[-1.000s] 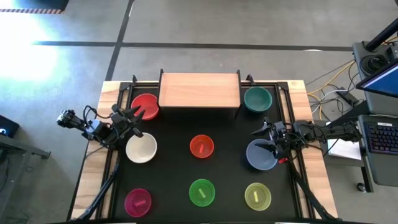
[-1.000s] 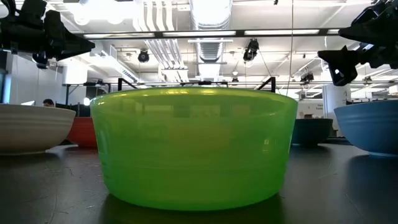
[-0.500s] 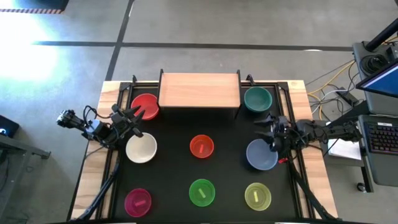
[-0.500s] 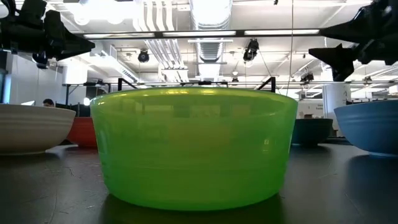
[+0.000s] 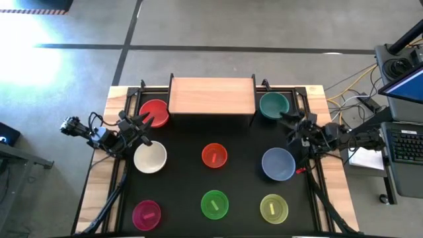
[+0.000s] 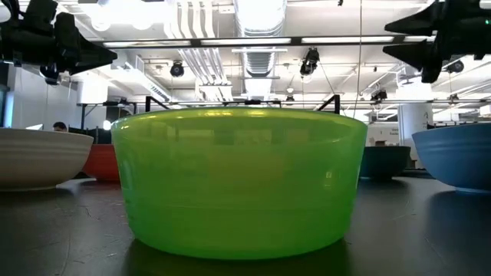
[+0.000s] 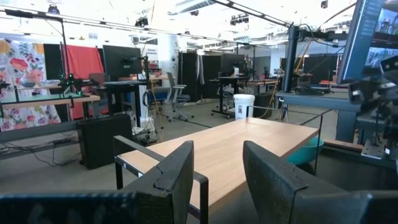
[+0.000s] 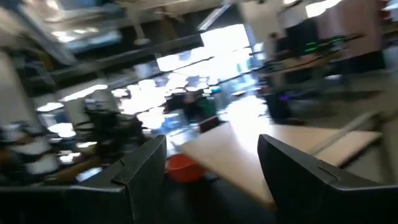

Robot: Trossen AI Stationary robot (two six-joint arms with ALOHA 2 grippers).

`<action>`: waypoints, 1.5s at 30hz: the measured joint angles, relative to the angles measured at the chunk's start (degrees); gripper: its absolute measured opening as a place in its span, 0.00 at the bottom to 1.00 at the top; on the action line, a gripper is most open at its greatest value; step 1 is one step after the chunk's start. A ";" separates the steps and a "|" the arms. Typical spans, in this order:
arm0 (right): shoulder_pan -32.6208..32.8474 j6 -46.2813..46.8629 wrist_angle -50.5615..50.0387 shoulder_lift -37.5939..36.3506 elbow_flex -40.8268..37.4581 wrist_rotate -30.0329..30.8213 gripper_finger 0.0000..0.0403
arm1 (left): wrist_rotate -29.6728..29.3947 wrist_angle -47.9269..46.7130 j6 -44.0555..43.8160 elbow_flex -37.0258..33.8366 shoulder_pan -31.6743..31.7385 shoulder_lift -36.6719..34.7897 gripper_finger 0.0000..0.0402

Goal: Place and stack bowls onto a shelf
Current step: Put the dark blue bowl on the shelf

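Observation:
The light-wood shelf [image 5: 211, 96] stands at the far middle of the black mat, bare. Eight bowls rest on their bases on the mat: red [image 5: 154, 111], teal [image 5: 273, 104], white [image 5: 150, 157], orange-red [image 5: 214, 156], blue-grey [image 5: 278, 164], magenta [image 5: 147, 214], green [image 5: 214, 204] and yellow-green [image 5: 273, 208]. My left gripper [image 5: 145, 130] hovers open and empty between the red and white bowls. My right gripper [image 5: 287, 129] is open and empty, raised in the air [image 6: 391, 40] between the teal and blue-grey bowls.
In the low view the green bowl [image 6: 238, 180] fills the foreground. Black rails run along the mat's left and right sides. A desk with a laptop [image 5: 403, 86] and cables stands beyond the table's right edge. There is open mat between the bowl rows.
My right gripper has risen from just over the blue-grey bowl's far rim and gone toward the table's far edge, toward the teal bowl, tipping level. The blue-grey bowl stays in place. My left arm has kept still.

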 joint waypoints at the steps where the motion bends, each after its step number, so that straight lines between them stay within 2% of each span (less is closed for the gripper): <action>1: 0.00 -0.84 -2.76 0.16 1.83 2.30 0.60 | 0.00 0.00 0.00 0.00 -0.02 0.01 0.30; 5: 0.00 2.39 -17.37 0.87 9.47 8.56 0.60 | 0.00 0.00 -0.01 0.01 -0.02 0.00 0.30; 8: 0.00 14.88 -30.43 2.11 15.36 12.05 0.60 | 0.00 0.00 0.01 0.01 -0.01 -0.01 0.30; 11: 0.00 25.02 -41.77 4.20 20.79 12.74 0.60 | 0.01 0.00 0.01 0.01 -0.02 -0.01 0.30; 14: 0.00 29.15 -47.94 7.52 24.47 12.70 0.60 | -0.01 0.00 -0.01 0.01 0.00 0.00 0.30; 24: 0.00 30.94 -50.86 21.80 31.53 12.70 0.60 | -0.01 -0.02 -0.01 0.01 -0.01 0.00 0.30; 29: -1.10 31.64 -58.04 27.32 36.26 12.88 0.60 | -0.01 0.00 0.01 0.01 -0.02 -0.01 0.30; 33: -3.97 31.55 -62.36 29.81 38.56 13.75 0.60 | 0.01 -0.02 -0.01 -0.01 0.00 0.01 0.30; 45: -16.29 23.33 -62.56 31.14 39.40 13.73 0.60 | -0.01 -0.02 -0.01 -0.01 -0.01 -0.01 0.30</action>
